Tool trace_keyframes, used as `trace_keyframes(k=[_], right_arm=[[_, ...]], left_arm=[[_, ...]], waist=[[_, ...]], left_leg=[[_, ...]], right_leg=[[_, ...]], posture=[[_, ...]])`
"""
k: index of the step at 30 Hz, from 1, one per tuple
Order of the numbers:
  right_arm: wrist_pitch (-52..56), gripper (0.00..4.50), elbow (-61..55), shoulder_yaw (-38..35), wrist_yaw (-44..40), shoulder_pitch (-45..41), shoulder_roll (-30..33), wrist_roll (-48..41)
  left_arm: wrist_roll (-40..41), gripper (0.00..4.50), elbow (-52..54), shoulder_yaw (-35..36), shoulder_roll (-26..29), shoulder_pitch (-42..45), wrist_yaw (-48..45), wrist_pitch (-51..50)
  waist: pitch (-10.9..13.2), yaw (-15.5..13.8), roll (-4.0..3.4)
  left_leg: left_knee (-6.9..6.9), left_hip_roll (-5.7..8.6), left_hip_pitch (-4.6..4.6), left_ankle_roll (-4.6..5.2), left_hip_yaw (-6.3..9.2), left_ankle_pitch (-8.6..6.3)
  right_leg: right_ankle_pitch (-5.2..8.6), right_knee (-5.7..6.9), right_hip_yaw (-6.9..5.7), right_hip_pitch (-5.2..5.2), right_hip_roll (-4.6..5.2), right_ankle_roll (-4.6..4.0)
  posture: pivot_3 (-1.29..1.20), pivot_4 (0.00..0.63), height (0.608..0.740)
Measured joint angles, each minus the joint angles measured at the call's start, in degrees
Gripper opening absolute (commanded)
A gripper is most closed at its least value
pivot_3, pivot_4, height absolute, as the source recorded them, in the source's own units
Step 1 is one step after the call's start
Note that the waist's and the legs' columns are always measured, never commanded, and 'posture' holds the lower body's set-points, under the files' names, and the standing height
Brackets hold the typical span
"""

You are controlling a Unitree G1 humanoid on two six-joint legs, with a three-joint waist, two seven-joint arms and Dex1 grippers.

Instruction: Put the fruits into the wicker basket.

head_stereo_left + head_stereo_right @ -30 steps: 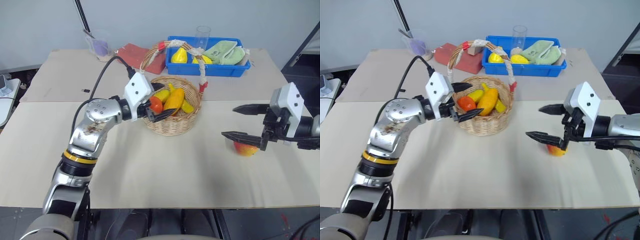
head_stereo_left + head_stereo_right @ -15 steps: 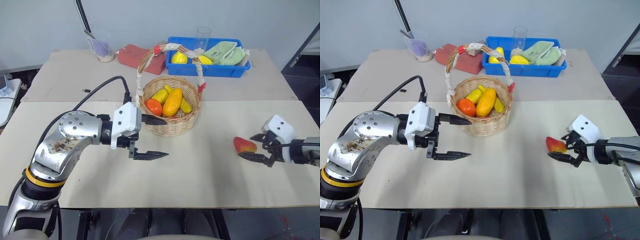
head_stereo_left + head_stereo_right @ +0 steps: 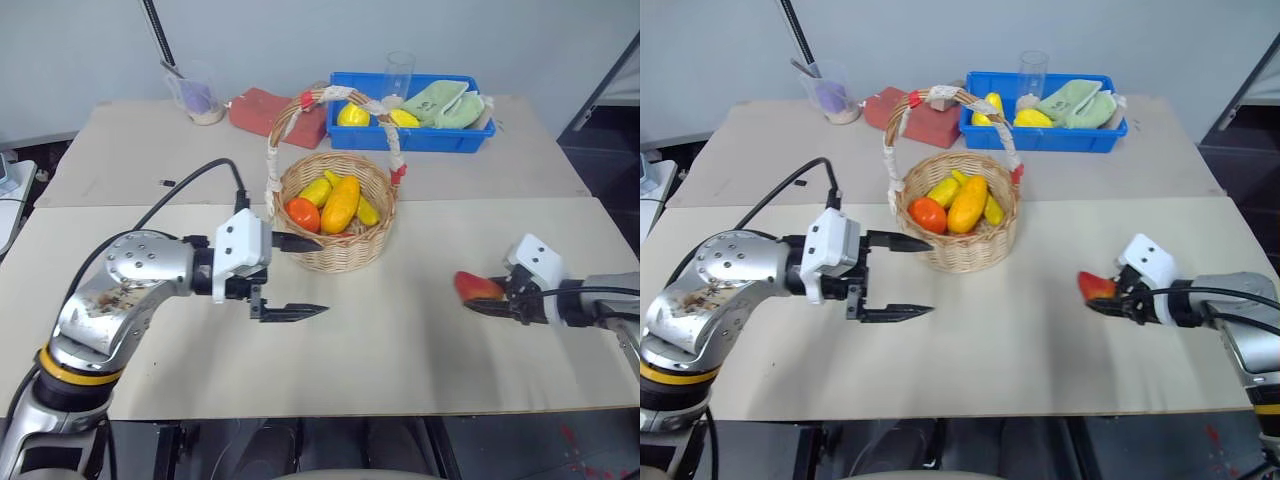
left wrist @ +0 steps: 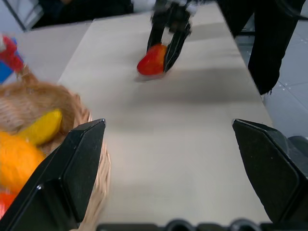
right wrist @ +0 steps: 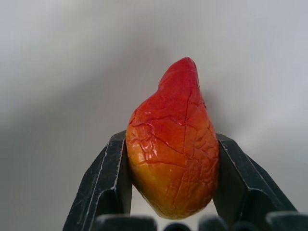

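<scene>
The red mango (image 5: 172, 144) is held just above the table (image 3: 400, 330), far to the right of the basket (image 3: 335, 215). The right gripper (image 5: 171, 187) pinches its thick middle. It looks light, stiff and wrinkled, but it may slip. The left gripper (image 3: 295, 277) stands spread, empty.

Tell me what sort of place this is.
Probably a robot test bench: a plain beige table against a bare wall, set with a tan wicker basket of toy fruit and a rectangular blue plastic bin.
</scene>
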State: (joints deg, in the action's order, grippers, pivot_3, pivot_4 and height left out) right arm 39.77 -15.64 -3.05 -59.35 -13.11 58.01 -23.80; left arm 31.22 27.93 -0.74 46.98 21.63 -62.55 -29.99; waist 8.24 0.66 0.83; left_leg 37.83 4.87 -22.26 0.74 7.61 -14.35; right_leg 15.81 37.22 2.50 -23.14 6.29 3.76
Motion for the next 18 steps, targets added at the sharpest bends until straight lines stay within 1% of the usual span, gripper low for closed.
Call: trace_keyframes(k=[1,4,6,7,8,12,14,15,18], right_arm=[[1.92,1.81,-3.46,0.04,0.3,-1.9,-0.92,-2.2],[7.94,1.81,-10.83,0.53,4.13,-11.3,-7.58,-8.63],[10.05,1.81,-11.84,2.11,8.01,-17.75,-13.25,-10.05],[10.41,1.81,-11.52,2.96,10.11,-20.17,-15.85,-9.86],[10.41,1.81,-9.25,4.94,13.01,-23.41,-19.84,-8.58],[8.39,1.81,0.06,10.05,19.52,-28.8,-28.65,-3.05],[5.29,2.82,6.58,11.87,22.77,-32.04,-33.96,0.41],[3.94,3.09,8.66,12.39,23.9,-33.03,-35.29,1.58],[0.34,4.15,13.03,12.75,25.86,-33.99,-37.03,4.82]], left_arm=[[0.06,4.5,-0.08,1.51,0.65,-1.13,0.09,0.02],[0.51,4.5,-0.16,6.96,1.44,-5.46,1.8,-0.24],[1.9,4.5,0.11,11.87,1.91,-8.65,3.19,-1.42],[2.68,4.5,0.28,13.66,2.13,-9.48,3.59,-1.99],[3.58,4.5,1.03,16.39,2.46,-11.49,3.95,-2.63],[7.22,4.5,3.71,19.98,2.39,-13.85,5.78,-4.21],[9.4,4.5,4.91,20.94,1.66,-13.4,8.08,-5.4],[9.95,4.5,5.5,20.94,1.28,-13.11,8.82,-5.49],[11.14,4.5,6.41,20.84,0.75,-13.19,11.39,-6.24]], waist=[[0.0,0.11,0.0],[0.01,0.21,0.01],[0.02,0.17,0.05],[0.03,0.1,0.06],[0.02,0.08,0.07],[0.03,-0.71,0.1],[0.03,-0.53,0.09],[0.03,-0.56,0.09],[0.02,-0.53,0.1]], left_leg=[[0.0,0.0,0.01,0.03,0.0,-0.02],[-0.01,0.01,0.01,0.03,0.01,-0.02],[-0.01,0.0,0.02,0.03,0.01,-0.03],[0.0,0.02,0.0,0.03,0.01,-0.04],[0.0,0.07,0.02,0.01,0.01,-0.03],[0.02,0.21,-0.1,-0.24,0.01,0.11],[0.01,0.22,-0.07,-0.32,0.02,0.16],[0.0,0.22,-0.08,-0.36,0.02,0.19],[0.01,0.23,-0.03,-0.37,0.01,0.19]], right_leg=[[0.0,0.01,-0.01,0.01,0.0,0.0],[0.0,-0.02,-0.02,0.02,0.02,0.0],[0.0,-0.02,-0.02,-0.02,0.03,0.0],[0.0,-0.03,-0.03,-0.05,0.05,0.0],[0.0,0.0,-0.04,-0.05,0.12,0.0],[-0.04,-0.01,-0.05,-0.13,0.26,0.04],[-0.04,0.03,-0.03,-0.14,0.24,0.05],[-0.04,0.05,-0.03,-0.16,0.24,0.04],[-0.04,0.4,-0.03,-0.24,0.25,0.04]], posture=[[0.0,0.15,0.74],[0.0,0.15,0.74],[0.0,0.15,0.74],[0.0,0.15,0.74],[0.0,0.15,0.74],[0.0,0.15,0.74],[0.0,0.15,0.74],[0.0,0.15,0.74],[0.0,0.15,0.74]])
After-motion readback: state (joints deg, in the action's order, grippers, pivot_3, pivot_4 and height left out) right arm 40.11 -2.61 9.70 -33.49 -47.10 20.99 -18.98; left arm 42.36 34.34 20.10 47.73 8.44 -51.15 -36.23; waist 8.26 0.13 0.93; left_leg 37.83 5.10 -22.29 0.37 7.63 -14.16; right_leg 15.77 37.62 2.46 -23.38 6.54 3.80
